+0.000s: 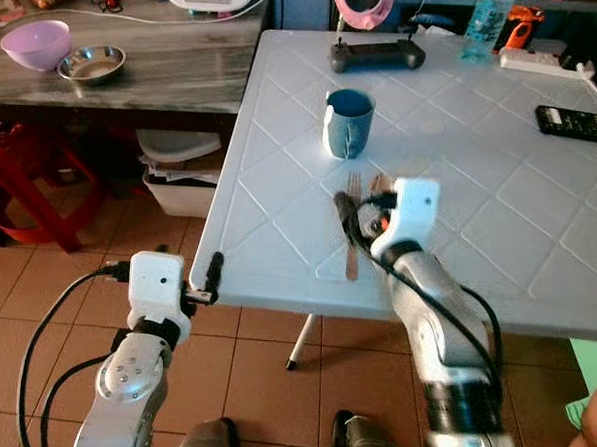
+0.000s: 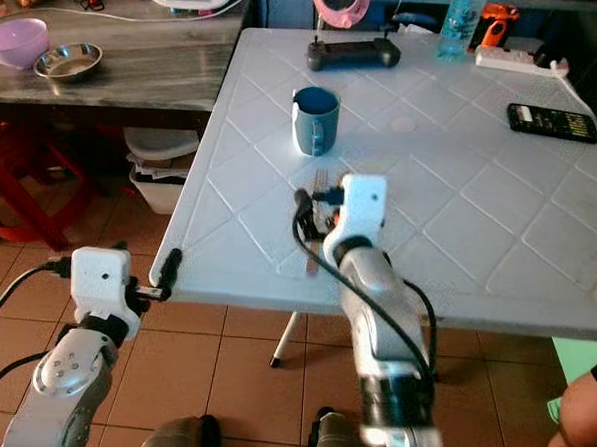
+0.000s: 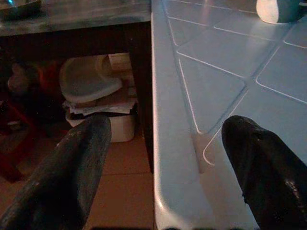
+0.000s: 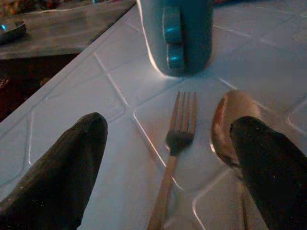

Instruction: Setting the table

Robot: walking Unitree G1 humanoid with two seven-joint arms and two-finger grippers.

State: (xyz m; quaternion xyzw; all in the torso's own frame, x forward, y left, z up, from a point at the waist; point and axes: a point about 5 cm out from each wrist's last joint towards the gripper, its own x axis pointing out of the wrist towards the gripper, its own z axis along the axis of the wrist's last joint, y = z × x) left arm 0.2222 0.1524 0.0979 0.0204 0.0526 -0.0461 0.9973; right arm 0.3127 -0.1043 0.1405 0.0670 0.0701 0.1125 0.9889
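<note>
1. Right wrist view: right gripper (image 4: 168, 167) is wide open, holding nothing, over the fork (image 4: 173, 148).
2. Spoon (image 4: 230, 124) lies beside the fork; mug (image 4: 175, 33) at 12 o'clock.
3. Left gripper (image 3: 158, 158) is open at the table (image 3: 211, 91) edge.

No legible text anywhere (labels too small, blurred)

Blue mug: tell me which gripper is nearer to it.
Right. The right gripper hangs open over the fork just short of the blue mug; the left gripper is open at the table's near left corner.
</note>
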